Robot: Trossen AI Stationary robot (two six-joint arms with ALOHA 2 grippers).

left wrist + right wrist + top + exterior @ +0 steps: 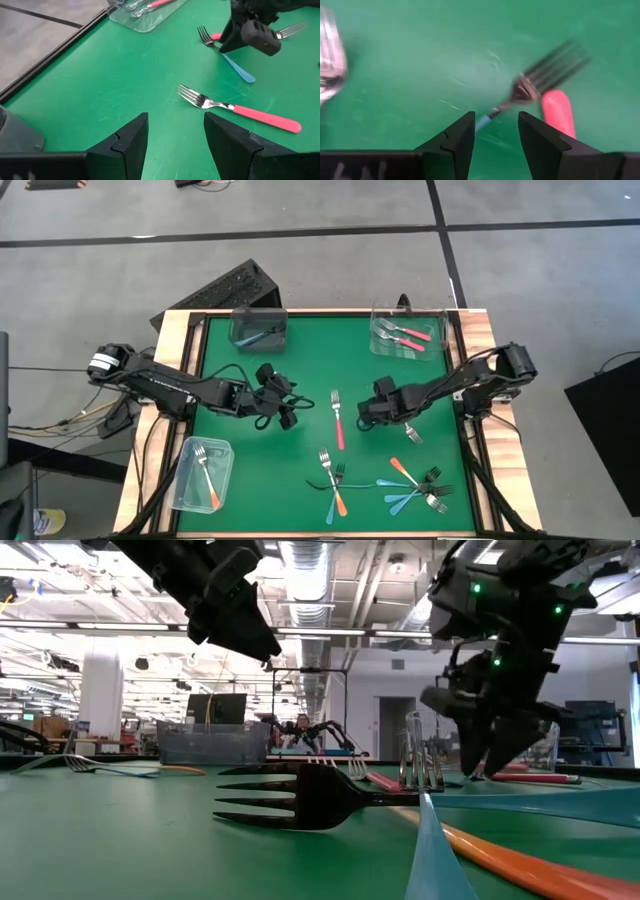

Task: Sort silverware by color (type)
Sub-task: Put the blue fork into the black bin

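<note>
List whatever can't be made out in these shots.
- High view: fork pile, too small and overlapped to count.
- Right wrist view: blurred fork, cut off by the picture's edge; handle colour unseen.
- Low view: near fork, in dark silhouette, hiding much of what lies behind it.

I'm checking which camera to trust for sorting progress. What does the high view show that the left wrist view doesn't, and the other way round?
Only the high view shows the container with the orange fork, the blue fork inside its container, and the unsorted pile near the table's front edge.

Only the left wrist view shows the left gripper fingers open, close up, above bare mat.

Both show the lone pink fork, the right gripper over a blue fork, and the container of pink forks.
</note>
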